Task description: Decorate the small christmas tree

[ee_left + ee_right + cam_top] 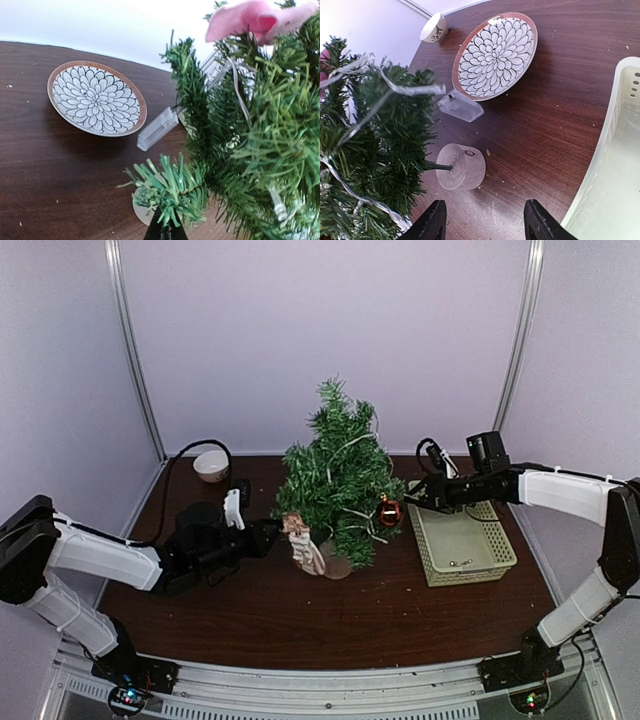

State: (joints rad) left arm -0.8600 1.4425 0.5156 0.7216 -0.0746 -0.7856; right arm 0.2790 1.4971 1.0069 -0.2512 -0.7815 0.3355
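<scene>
Top external view: the small christmas tree (pixel 335 475) is stood mid-way on the surface (pixel 200 615), a low branch is pinched by the left tool (pixel 270 531), and the right tool (pixel 413 502) is spread empty beside the red bauble (pixel 390 510), so the light tree could be toppled if that branch is tugged.

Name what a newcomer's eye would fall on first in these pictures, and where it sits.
The small christmas tree fills the middle of the table, strung with a pale light wire, a red bauble low on its right side. The left gripper and right gripper flank it. Beyond its base lies a flower-patterned plate.
</scene>
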